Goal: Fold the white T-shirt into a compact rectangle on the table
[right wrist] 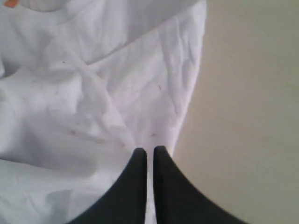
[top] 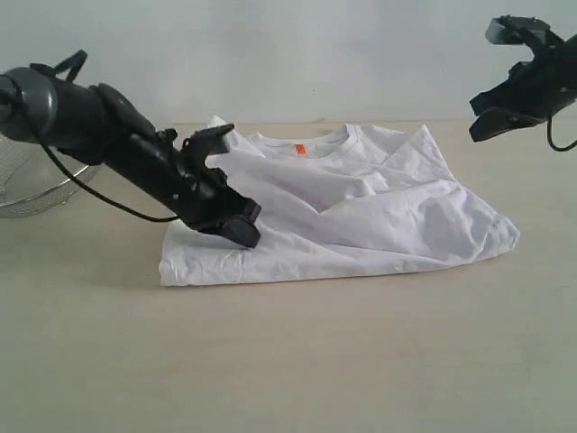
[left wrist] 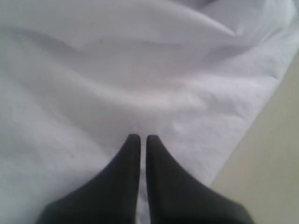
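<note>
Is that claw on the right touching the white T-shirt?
Apart. The exterior view shows the right gripper hanging in the air, with bare table visible between it and the white T-shirt.

white T-shirt: soft cloth, matt, creased, with faint reddish marks showing through. surface: pale beige, matt, smooth, faint specks. basket at 9 o'clock: wire-mesh metal, slight shine. left gripper and right gripper: jaws black, smooth, matt, plastic-looking.

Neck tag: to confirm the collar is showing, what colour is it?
The neck tag is orange, clearest in the exterior view.
</note>
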Available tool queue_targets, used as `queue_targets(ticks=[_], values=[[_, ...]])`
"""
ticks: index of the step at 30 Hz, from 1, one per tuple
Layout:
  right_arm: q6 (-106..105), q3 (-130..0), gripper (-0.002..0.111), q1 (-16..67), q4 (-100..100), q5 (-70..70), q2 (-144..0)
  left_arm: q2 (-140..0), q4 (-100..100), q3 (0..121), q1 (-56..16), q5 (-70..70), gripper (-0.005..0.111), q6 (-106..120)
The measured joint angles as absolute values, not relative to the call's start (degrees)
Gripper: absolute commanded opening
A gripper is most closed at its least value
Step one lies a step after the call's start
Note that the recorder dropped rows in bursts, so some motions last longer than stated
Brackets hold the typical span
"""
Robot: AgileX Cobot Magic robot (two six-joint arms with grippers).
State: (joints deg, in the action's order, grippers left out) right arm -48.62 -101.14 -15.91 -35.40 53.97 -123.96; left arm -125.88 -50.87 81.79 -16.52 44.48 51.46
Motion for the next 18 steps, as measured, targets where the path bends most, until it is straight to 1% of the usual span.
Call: queue_targets(ticks=[4, 8, 14, 18], values=[[-52.5, -102.0, 0.000, -12.9, -40.2, 54.5, -125.2, -128.4, -53.2, 80.9, -17.4, 44.2, 0.005, 51.4], [-51.3, -108.2, 0.000, -9.6, -40.4, 56.1, -127.8, -128.3, -53.9, 79.3, -17.4, 43.7, 0.005, 50.4], [-45.9, -117.0, 0.000, -6.4, -34.5, 60.8, -130.4, -126.7, -57.3, 73.9, -17.3, 44.4, 0.005, 50.2], [-44.0, -119.5, 0.000, -4.9, -31.4, 62.7, -132.3, -124.8, -58.0, 69.6, -17.3, 47.4, 0.005, 50.2]])
